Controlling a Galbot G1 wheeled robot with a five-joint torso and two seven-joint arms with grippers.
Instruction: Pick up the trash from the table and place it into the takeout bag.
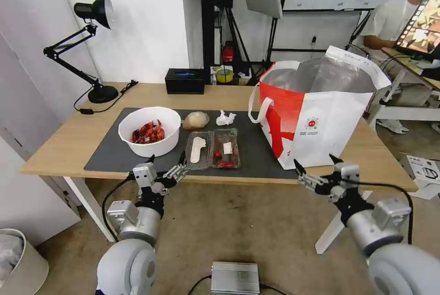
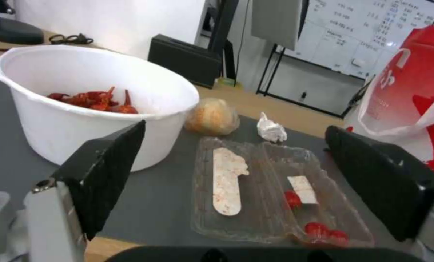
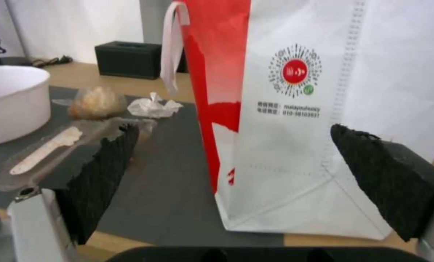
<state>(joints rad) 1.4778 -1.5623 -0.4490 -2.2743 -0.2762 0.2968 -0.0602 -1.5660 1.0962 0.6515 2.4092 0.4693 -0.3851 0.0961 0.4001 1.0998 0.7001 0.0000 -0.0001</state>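
On the dark grey mat [image 1: 110,153] of the wooden table [image 1: 59,143] stands a white bowl of red shells [image 1: 150,130] [image 2: 88,96]. Beside it lie a beige wrapped lump [image 1: 196,120] [image 2: 212,116], a crumpled white tissue [image 1: 225,118] [image 2: 271,128] and a clear hinged tray with red scraps [image 1: 213,149] [image 2: 270,189]. The red-and-white takeout bag [image 1: 316,116] [image 3: 294,109] stands open at the right. My left gripper [image 1: 167,163] hangs open just off the table's front edge, before the bowl and tray. Before the bag's front corner my right gripper [image 1: 315,165] is open too.
A black box [image 1: 185,80] and a black desk lamp [image 1: 91,52] stand at the table's back. A white bin [image 1: 18,263] sits on the floor at the left, a grey metal box [image 1: 234,278] on the floor in front. A person sits at a desk far right.
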